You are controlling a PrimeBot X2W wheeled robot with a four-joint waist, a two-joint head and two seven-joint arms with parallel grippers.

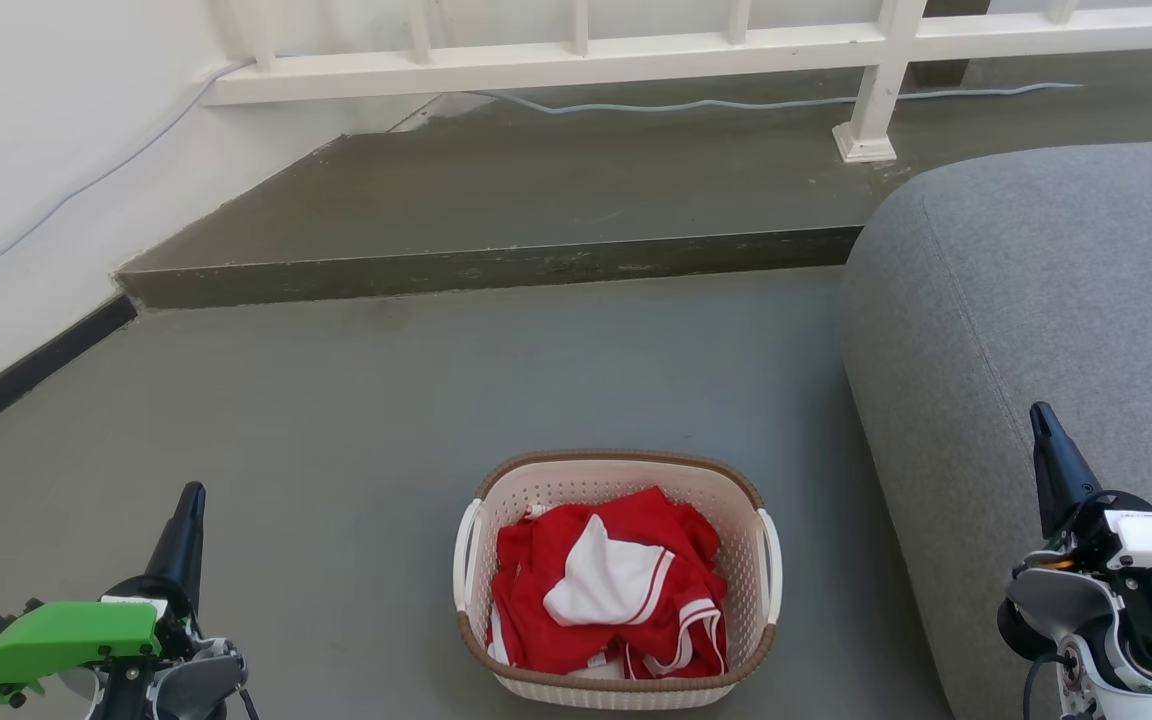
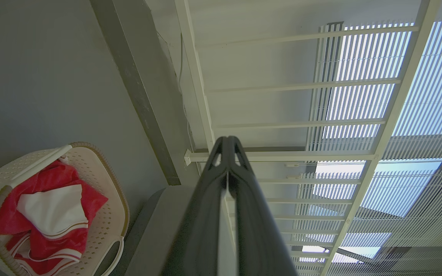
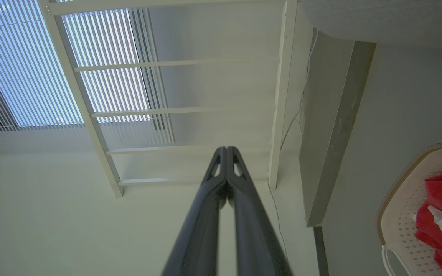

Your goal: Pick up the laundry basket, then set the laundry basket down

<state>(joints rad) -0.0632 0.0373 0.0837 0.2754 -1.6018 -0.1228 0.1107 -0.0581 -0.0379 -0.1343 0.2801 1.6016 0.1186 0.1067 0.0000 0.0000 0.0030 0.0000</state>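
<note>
Head view: laundry basket [image 1: 748,548] standing on the grey floor [image 1: 356,400], low centre, red and white garments [image 1: 606,585] inside. Left hand [image 1: 191,498] lower left, right hand [image 1: 1040,416] lower right before the grey sofa [image 1: 1036,280]; both point upward, well apart from the basket.
Left wrist view: left hand [image 2: 228,142] clenched, empty, aimed at the white railing [image 2: 301,124]; basket lower left.
Right wrist view: right hand [image 3: 226,150] clenched, empty; basket at right edge.

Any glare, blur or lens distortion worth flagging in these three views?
Head view: even, soft light, sharp; laundry basket nearly shadowless. Left wrist view: window glares, railing splays from the wide angle, left tool blurs near the lens. Right wrist view: same window glare, right tool soft at its base.
</note>
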